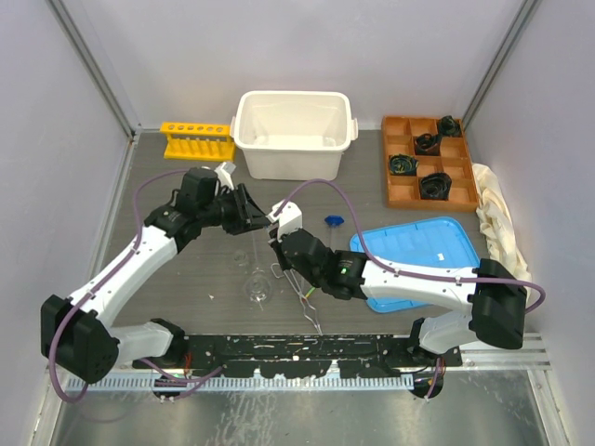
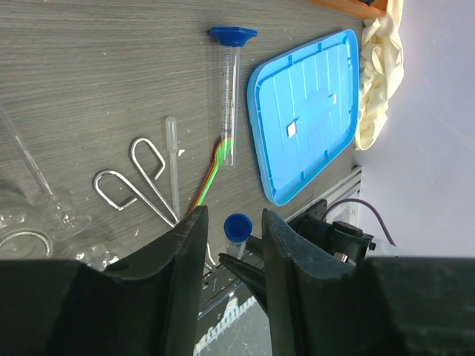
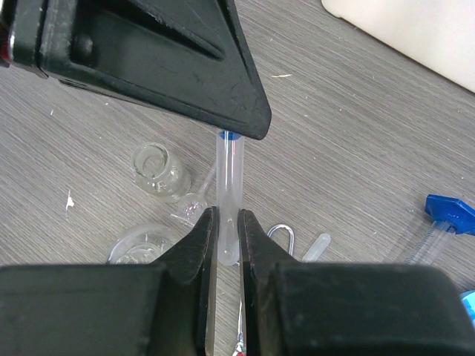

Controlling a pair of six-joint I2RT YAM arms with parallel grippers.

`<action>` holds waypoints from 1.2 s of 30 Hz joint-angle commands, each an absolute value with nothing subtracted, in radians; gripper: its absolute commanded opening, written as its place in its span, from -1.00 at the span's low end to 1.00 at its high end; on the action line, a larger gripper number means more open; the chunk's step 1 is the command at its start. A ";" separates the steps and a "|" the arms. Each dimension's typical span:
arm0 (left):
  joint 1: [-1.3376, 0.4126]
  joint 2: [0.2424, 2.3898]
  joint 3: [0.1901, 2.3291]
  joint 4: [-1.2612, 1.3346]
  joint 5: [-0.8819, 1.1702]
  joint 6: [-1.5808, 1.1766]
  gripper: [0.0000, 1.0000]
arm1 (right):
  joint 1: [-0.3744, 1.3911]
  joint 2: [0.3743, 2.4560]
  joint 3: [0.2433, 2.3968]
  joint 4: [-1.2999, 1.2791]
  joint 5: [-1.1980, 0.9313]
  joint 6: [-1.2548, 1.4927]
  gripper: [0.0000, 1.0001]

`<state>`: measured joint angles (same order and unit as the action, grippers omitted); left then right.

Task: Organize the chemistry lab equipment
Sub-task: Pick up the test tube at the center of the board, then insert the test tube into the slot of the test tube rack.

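My right gripper (image 3: 226,219) is shut on a clear test tube (image 3: 228,185) with a blue cap (image 2: 237,225) and holds it above the table. My left gripper (image 2: 234,222) is open, its jaws on either side of the cap with gaps showing. The two grippers meet at mid-table (image 1: 270,223). On the table below lie metal tongs (image 2: 141,185), a green spatula (image 2: 211,174), a pipette (image 2: 172,163), a blue-based cylinder (image 2: 231,89) and small glass flasks (image 3: 156,170). The yellow rack (image 1: 195,139) stands at the back left. No clear plastic rack shows.
A white bin (image 1: 294,133) stands at the back middle. An orange compartment tray (image 1: 429,163) with black objects is at the back right. A blue lid (image 1: 418,255) lies under my right arm. A cream cloth (image 1: 497,218) lies along the right edge.
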<state>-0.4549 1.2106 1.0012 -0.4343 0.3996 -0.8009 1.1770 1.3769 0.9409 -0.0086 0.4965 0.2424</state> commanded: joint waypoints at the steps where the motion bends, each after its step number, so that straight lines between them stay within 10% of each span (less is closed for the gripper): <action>1: -0.467 1.220 1.009 -0.353 0.410 -0.814 -0.34 | 1.184 1.374 0.986 0.032 0.519 0.245 -0.98; 11: -0.482 1.232 1.005 -0.353 0.403 -0.805 -0.99 | 1.184 1.377 0.986 0.031 0.525 0.247 -0.98; 14: -0.482 1.228 1.006 -0.374 0.366 -0.785 -1.00 | 1.184 1.372 0.987 0.022 0.523 0.250 -0.87; 19: -0.482 1.239 1.021 -0.425 0.271 -0.732 -1.00 | 1.185 1.341 1.000 -0.024 0.496 0.264 -0.11; 36: -0.414 1.214 1.040 -0.283 -0.492 -0.326 -1.00 | 1.170 1.210 0.898 -0.197 0.621 0.334 0.01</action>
<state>-0.4606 1.2972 1.0706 -0.4736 -0.2401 -0.4679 1.1873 1.2053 0.9100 -0.1558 0.5610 0.2874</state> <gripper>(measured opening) 0.148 0.503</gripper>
